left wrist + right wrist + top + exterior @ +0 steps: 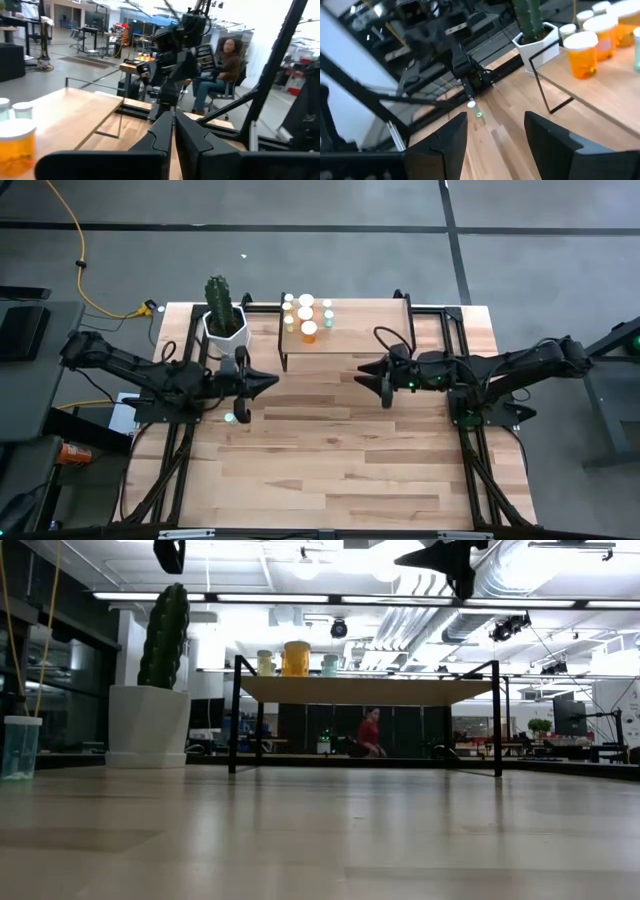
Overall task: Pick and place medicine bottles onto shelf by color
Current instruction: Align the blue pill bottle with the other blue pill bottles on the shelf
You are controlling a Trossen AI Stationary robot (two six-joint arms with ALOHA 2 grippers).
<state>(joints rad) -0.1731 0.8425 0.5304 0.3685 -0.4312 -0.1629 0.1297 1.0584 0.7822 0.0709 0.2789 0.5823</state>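
Observation:
Several medicine bottles (pixel 306 315) with white caps stand on the shelf's (pixel 360 330) left end; an orange one (pixel 582 54) is nearest the shelf's front edge. They also show on the shelf (pixel 360 690) in the low view. One pale green bottle (pixel 229 418) stands upright on the tabletop, near my left arm (pixel 20 747). My left gripper (pixel 270 383) is shut and holds nothing, raised over the table in front of the shelf's left end. My right gripper (pixel 365 376) is open and holds nothing, raised in front of the shelf's middle, facing the left one.
A cactus in a white pot (pixel 222 310) stands left of the shelf at the far edge. Black frame rails (pixel 180 450) run along both table sides. Bare tabletop (pixel 340 470) spreads toward the near edge. A person (pixel 225 65) sits beyond the table.

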